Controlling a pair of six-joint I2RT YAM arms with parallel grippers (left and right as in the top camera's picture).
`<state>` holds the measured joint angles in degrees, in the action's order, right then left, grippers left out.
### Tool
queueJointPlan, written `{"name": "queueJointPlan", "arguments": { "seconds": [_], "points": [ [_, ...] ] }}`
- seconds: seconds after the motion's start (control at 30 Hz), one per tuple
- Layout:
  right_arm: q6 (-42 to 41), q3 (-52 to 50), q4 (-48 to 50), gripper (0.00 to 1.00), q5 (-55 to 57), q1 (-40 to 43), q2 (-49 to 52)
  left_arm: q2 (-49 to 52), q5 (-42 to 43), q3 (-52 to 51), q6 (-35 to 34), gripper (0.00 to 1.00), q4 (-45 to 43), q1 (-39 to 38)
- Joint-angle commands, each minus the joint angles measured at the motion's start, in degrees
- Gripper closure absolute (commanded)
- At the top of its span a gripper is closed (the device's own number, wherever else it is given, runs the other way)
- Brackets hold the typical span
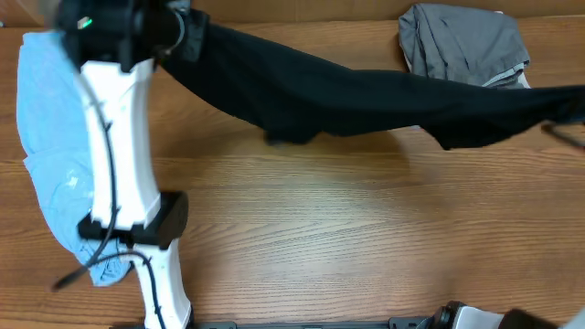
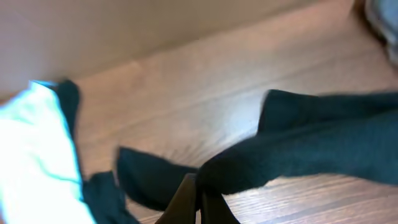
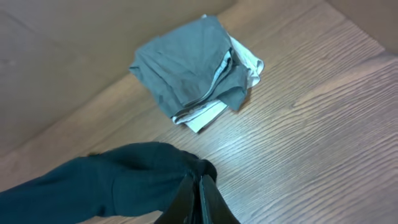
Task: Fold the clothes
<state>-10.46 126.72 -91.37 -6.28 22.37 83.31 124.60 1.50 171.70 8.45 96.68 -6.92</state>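
Observation:
A dark garment (image 1: 366,96) hangs stretched across the back of the table between my two grippers, sagging in the middle. My left gripper (image 2: 198,186) is shut on its left end, up at the far left in the overhead view (image 1: 178,32). My right gripper (image 3: 198,183) is shut on its right end (image 3: 124,180), at the right edge in the overhead view (image 1: 571,105). A folded grey garment (image 1: 464,44) lies at the back right, also in the right wrist view (image 3: 193,68). A light blue garment (image 1: 55,137) lies spread at the left, also in the left wrist view (image 2: 34,155).
The wooden table (image 1: 366,238) fills the view. My left arm (image 1: 123,164) crosses over the light blue garment. A wall (image 2: 124,25) rises behind the table's back edge.

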Motion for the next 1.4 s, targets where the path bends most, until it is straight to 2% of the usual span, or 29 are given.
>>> {"name": "queueJointPlan", "arguments": {
  "seconds": [0.0,0.3,0.6,0.87,1.1,1.13,1.17,1.2,1.3,1.37],
  "points": [
    [0.5,1.0,-0.8,0.96,-0.3,0.1,-1.2,-2.2,-3.7,0.3,-0.7,0.96,0.1,0.2],
    [1.8,0.7,-4.5,0.96,-1.2,0.1,1.9,-2.1,-4.5,-5.0,-0.8,0.96,0.1,0.6],
    [3.5,-4.4,-4.3,0.96,-2.8,-1.8,7.1,-2.1,-5.2,-23.8,0.6,0.96,-2.2,0.6],
    [3.5,-19.3,4.1,0.96,-2.8,-3.7,7.8,-2.1,-7.4,-40.4,0.5,0.96,-11.8,0.6],
    [4.8,-28.2,15.0,0.96,-2.8,-3.7,7.9,-2.1,-11.1,-48.3,0.5,0.95,-27.9,0.6],
    [5.0,-28.7,16.3,0.96,-2.8,-3.7,8.0,-2.1,-11.6,-48.5,0.5,0.91,-30.2,0.6],
    [5.0,-28.9,17.9,0.96,-2.8,-3.7,8.0,-2.1,-11.9,-48.4,-0.2,0.7,-33.4,0.6],
    [5.0,-28.9,18.9,0.96,-2.9,-3.7,8.1,-2.1,-12.1,-47.8,-1.1,0.55,-34.8,0.6],
    [5.0,-28.8,21.0,0.96,-3.3,-3.7,8.1,-2.1,-12.0,-44.7,-3.2,0.33,-34.6,0.6],
    [5.0,-28.8,21.9,0.96,-4.5,-3.7,8.1,-2.2,-12.0,-41.4,-3.7,0.1,-31.8,0.4]
  ]
}}
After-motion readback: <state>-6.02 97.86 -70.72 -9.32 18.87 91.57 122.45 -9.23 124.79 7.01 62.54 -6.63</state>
